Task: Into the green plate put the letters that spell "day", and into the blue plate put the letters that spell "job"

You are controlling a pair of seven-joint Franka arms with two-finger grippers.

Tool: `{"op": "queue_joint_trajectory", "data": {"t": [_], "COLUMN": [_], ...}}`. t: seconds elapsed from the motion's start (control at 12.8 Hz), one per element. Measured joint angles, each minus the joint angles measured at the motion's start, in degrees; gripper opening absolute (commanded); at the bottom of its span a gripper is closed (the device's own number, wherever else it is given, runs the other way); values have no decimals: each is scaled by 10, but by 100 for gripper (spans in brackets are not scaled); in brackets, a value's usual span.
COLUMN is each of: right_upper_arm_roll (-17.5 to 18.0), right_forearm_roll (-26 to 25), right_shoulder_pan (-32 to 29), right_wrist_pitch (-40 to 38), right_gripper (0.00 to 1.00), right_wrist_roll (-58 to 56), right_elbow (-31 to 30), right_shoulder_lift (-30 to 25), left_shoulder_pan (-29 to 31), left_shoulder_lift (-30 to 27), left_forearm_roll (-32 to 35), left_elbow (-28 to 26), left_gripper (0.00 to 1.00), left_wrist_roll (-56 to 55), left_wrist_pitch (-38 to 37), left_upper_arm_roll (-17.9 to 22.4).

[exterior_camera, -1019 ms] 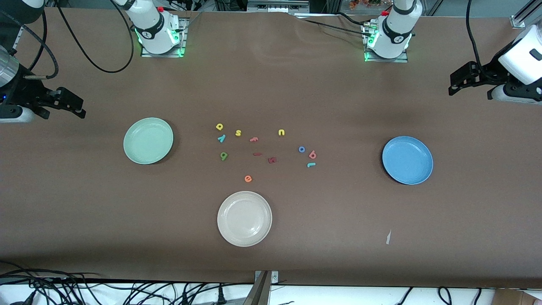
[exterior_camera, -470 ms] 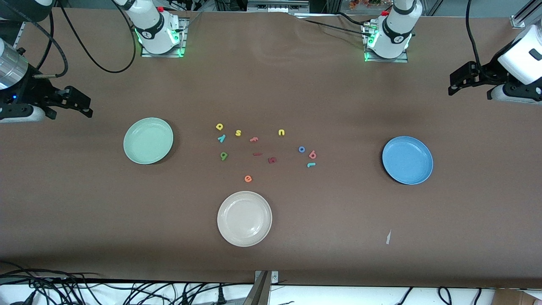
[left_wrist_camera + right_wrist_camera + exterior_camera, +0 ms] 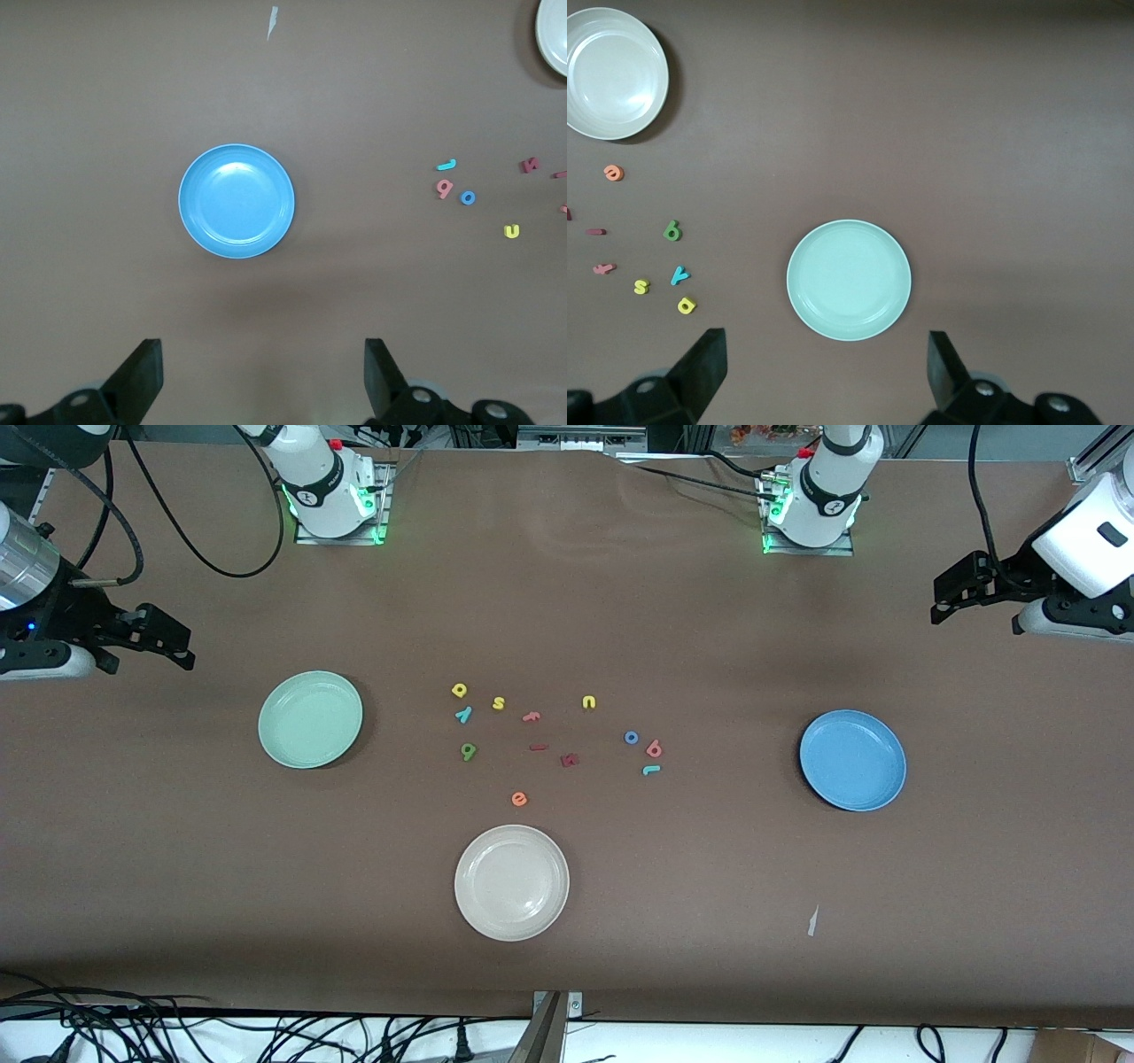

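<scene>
The green plate lies toward the right arm's end, the blue plate toward the left arm's end. Between them lie the yellow d, teal y and dark green a, and closer to the blue plate the blue o, pinkish b and teal j. My right gripper hangs open over bare table beside the green plate. My left gripper hangs open beside the blue plate. Both are empty.
A cream-white plate sits nearer the front camera than the letters. Among the letters lie a yellow s, a yellow u, an orange e and dark red pieces. A white scrap lies near the front edge.
My right gripper has shifted a little toward the table's middle. My left gripper has hardly moved. No letter or plate has moved.
</scene>
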Motion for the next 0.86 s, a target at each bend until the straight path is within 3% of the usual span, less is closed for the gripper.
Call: {"op": "queue_joint_trajectory", "data": {"t": [0.86], "right_upper_arm_roll": [-6], "right_forearm_roll": [0], "right_shoulder_pan": [0], "right_wrist_pitch": [-6], "right_gripper": [100], "right_wrist_roll": [0], "right_elbow": [0], "right_shoulder_lift": [-2], "left_shoulder_pan": [-20], "left_shoulder_lift": [1], "left_forearm_roll": [0], "left_elbow": [10], "left_gripper": [100], "left_wrist_roll": [-1], "left_wrist_pitch": [-16], "left_upper_arm_roll": [-28]}}
